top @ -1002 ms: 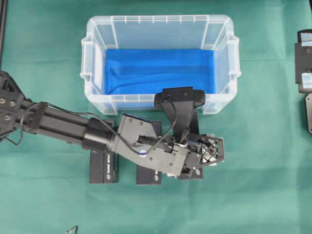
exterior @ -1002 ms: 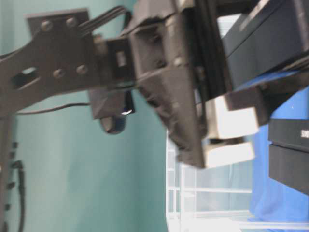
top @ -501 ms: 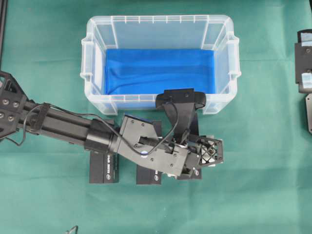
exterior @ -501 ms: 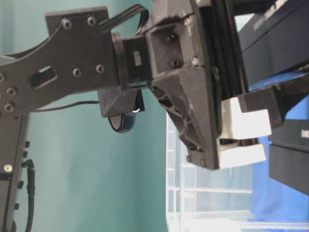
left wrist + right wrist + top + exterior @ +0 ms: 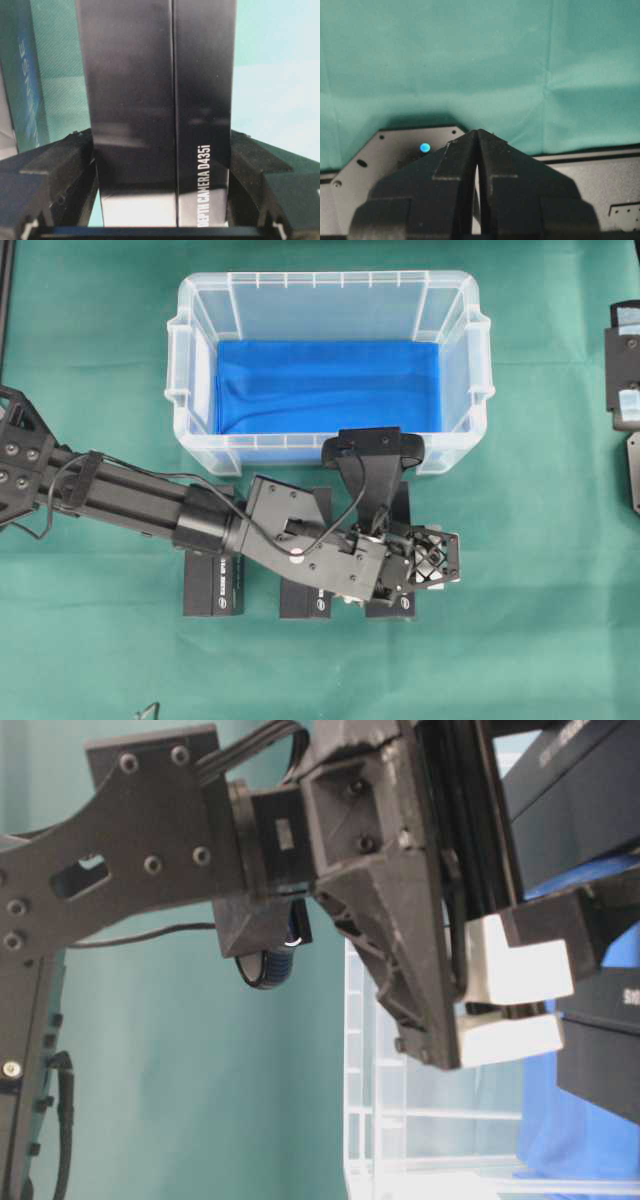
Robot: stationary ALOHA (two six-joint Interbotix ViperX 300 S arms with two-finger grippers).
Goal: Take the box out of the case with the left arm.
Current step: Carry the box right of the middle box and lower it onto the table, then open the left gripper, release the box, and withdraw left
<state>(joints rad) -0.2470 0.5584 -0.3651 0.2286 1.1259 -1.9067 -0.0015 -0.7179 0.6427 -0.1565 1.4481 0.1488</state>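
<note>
Your case point(image 5: 200, 300) holds only its blue cloth point(image 5: 325, 385); three boxes sit on the worktop point(image 5: 540, 640). Left claw point(image 5: 160, 200) straddles the depth-camera box point(image 5: 155, 100); whether it grips, I cannot tell.

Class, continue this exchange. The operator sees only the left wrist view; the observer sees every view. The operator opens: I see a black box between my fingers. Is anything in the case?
Observer: Overhead, the case holds only its blue cloth.
Operator: So where is this box?
Observer: The box lies on the green cover in front of the case, under the left gripper, in a row with a middle box and a far box.
Operator: And the other arm?
Observer: The right gripper is shut, by its own wrist view.
</note>
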